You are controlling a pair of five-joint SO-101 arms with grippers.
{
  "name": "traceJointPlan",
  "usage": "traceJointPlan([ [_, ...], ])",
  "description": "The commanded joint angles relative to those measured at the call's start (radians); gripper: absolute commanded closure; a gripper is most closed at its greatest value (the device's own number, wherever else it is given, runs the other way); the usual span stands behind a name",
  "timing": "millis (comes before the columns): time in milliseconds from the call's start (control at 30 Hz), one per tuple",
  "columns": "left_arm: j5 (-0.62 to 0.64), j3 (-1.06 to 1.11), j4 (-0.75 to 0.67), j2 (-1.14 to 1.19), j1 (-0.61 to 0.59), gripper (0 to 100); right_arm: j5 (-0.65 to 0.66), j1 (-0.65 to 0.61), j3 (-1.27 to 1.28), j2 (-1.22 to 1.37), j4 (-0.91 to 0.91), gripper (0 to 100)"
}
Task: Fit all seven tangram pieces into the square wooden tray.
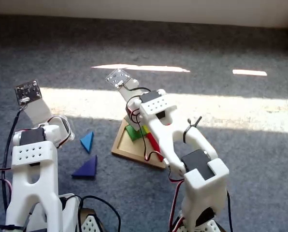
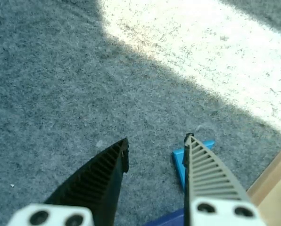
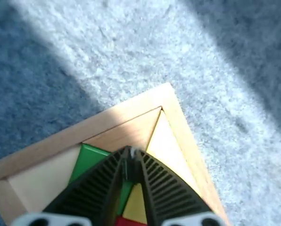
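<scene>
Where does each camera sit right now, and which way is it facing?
High view: above the arms' bases, looking down over the carpet; both arms show.
Left wrist view: on the left arm, facing down at carpet and the light blue triangle past the open left gripper.
Right wrist view: on the right arm, facing down into the wooden tray past the shut right gripper.
Shared: all three show the wooden tray.

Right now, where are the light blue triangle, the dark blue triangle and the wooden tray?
light blue triangle (image 1: 87, 141), high view, middle of its top face.
dark blue triangle (image 1: 87, 168), high view, middle of its top face.
wooden tray (image 1: 134, 158), high view, on its bare wooden rim.
</scene>
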Motion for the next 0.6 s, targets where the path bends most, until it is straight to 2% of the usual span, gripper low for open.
traceJointPlan([
  [0, 0.008, -0.005, -0.017, -0.018, -0.015, 80, -0.006, 0.016, -0.028, -0.127, -0.007, 99.0],
  [200, 0.008, -0.005, -0.017, -0.018, -0.015, 80, -0.012, 0.053, 0.081, -0.387, 0.162, 99.0],
  [367, 0.008, -0.005, -0.017, -0.018, -0.015, 80, -0.014, 0.165, 0.213, -0.599, 0.283, 99.0],
  [500, 0.008, -0.005, -0.017, -0.018, -0.015, 80, -0.015, 0.283, 0.334, -0.760, 0.303, 98.8],
  [567, 0.008, -0.005, -0.017, -0.018, -0.015, 80, -0.061, 0.349, 0.397, -0.825, 0.298, 98.5],
])
